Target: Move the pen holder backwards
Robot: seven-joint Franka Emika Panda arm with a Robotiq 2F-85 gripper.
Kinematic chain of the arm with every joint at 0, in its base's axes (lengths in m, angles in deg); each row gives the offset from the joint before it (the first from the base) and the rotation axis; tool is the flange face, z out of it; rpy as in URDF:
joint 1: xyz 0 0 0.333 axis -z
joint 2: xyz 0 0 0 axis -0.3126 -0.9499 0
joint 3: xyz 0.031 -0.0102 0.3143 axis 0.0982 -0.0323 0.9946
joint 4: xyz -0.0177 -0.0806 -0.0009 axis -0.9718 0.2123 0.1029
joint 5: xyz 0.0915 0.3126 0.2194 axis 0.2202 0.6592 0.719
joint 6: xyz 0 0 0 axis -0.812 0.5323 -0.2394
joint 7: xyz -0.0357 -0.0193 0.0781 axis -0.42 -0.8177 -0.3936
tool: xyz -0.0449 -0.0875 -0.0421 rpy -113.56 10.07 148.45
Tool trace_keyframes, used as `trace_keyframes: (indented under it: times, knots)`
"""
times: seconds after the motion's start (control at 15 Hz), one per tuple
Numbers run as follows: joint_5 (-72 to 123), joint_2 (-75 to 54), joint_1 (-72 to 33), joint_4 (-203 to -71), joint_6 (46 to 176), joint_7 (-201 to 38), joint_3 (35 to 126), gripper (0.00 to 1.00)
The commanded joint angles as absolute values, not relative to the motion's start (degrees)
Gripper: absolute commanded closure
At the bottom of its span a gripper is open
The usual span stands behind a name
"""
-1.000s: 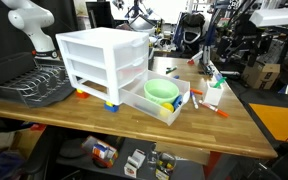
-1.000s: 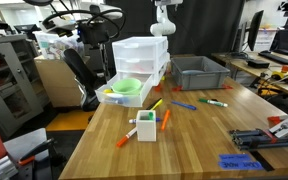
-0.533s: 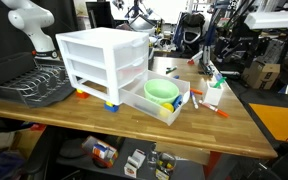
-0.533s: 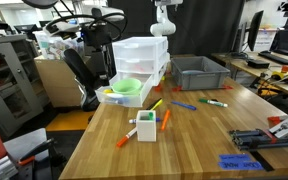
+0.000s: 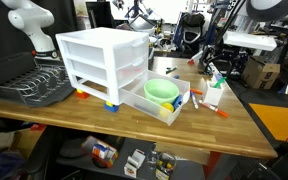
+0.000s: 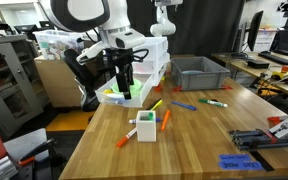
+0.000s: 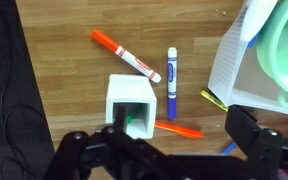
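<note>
The pen holder (image 6: 147,127) is a small white box with green at its top, standing upright on the wooden table; it also shows in an exterior view (image 5: 213,95). In the wrist view I look down into its open top (image 7: 132,100), with green inside. My gripper (image 6: 124,88) hangs open and empty in the air above the table, beside the open drawer. In the wrist view my gripper (image 7: 174,150) has its two dark fingers wide apart at the bottom edge, with the holder just above the left finger (image 7: 84,155). It touches nothing.
A white drawer unit (image 6: 139,55) has its bottom drawer open with a light-green bowl (image 5: 161,90) in it. Loose markers lie round the holder: orange (image 7: 124,55), blue (image 7: 171,68), orange (image 7: 179,129). A grey bin (image 6: 199,70) stands behind. A dish rack (image 5: 29,85) stands at one end.
My arm and gripper have come further into both exterior views from above; before they were only partly in view. The pen holder and markers have not moved.
</note>
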State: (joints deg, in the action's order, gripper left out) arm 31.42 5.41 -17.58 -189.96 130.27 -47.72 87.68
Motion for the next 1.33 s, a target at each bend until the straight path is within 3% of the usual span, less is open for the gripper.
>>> trace_keyframes:
  times: [0.0,1.27]
  knots:
    - [35.0,1.0,-18.4,-187.6,132.6,-48.2,86.5,0.00]
    - [38.0,-17.4,-19.9,-173.8,133.2,-48.7,81.7,0.00]
